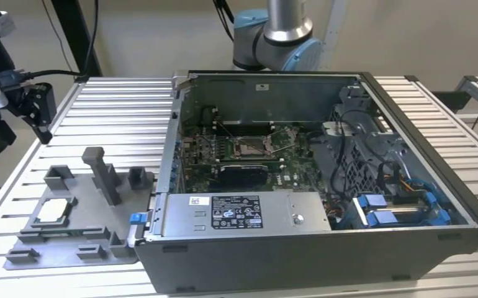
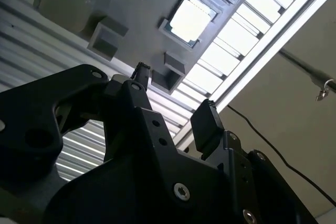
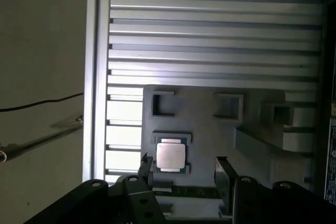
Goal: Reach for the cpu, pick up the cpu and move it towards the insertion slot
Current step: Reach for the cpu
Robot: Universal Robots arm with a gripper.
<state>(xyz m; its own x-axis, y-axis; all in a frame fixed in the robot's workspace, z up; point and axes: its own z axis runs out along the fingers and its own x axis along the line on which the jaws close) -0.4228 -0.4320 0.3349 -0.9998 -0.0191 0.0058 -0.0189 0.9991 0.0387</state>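
The cpu point(image 1: 53, 211) is a pale square chip lying flat in a shallow nest on the grey fixture plate point(image 1: 73, 254), at the exterior view's left. It also shows as the cpu point(image 3: 170, 156) in the first wrist view and the cpu point(image 2: 190, 20) in the second. My gripper point(image 1: 40, 124) hangs high above the table's left edge, well clear of the chip. Its two black fingers point(image 3: 145, 166) stand apart with nothing between them, so the gripper point(image 3: 184, 170) point(image 2: 173, 95) is open. The insertion slot point(image 1: 251, 146) sits on the green motherboard inside the open computer case.
The open computer case point(image 1: 437, 230) fills the middle and right of the slatted metal table point(image 1: 115, 112). Upright grey blocks point(image 1: 102, 174) rise from the fixture plate near the chip. The arm's base point(image 1: 272, 37) stands behind the case. A black frame point(image 1: 241, 177) lies below the slot.
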